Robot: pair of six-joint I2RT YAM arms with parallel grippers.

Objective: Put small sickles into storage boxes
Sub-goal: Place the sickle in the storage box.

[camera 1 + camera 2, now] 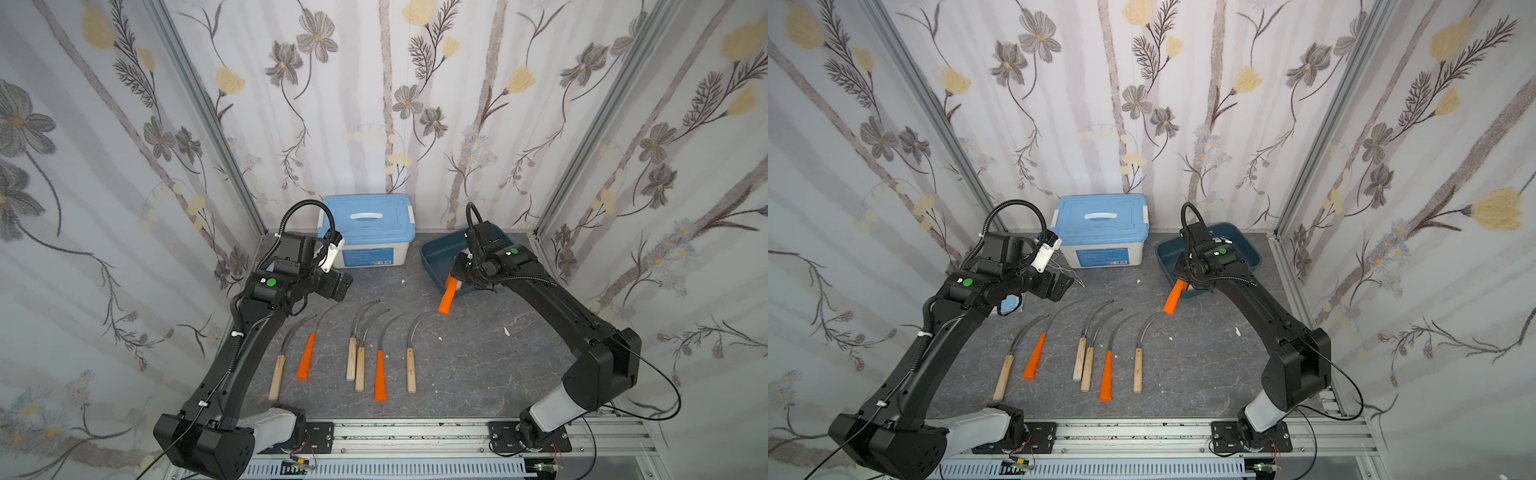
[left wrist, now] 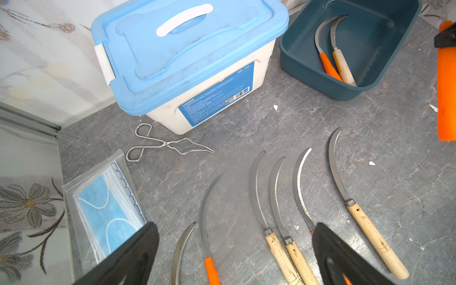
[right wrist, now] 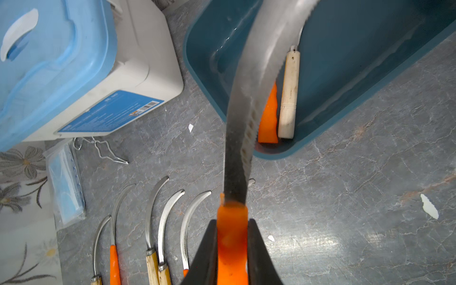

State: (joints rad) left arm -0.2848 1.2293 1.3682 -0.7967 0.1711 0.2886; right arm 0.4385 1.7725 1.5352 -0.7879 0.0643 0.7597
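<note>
My right gripper (image 3: 232, 222) is shut on the orange handle of a small sickle (image 3: 243, 128). The sickle's blade reaches over the near rim of the dark teal storage box (image 3: 209, 81). In both top views the held handle (image 1: 448, 297) sticks out below the right wrist at the box's (image 1: 434, 257) front edge. Two sickles lie inside the box, one orange-handled (image 2: 328, 64) and one wooden-handled (image 2: 344, 66). Several more sickles lie in a row on the grey table, from a wooden one (image 1: 277, 374) to another wooden one (image 1: 410, 370). My left gripper (image 2: 235, 227) hangs open and empty above that row's blades.
A white box with a light blue handled lid (image 1: 368, 224) stands at the back, left of the teal box. Wire tongs (image 2: 160, 145) and a bag of blue face masks (image 2: 106, 209) lie near the left wall. Patterned walls close in three sides.
</note>
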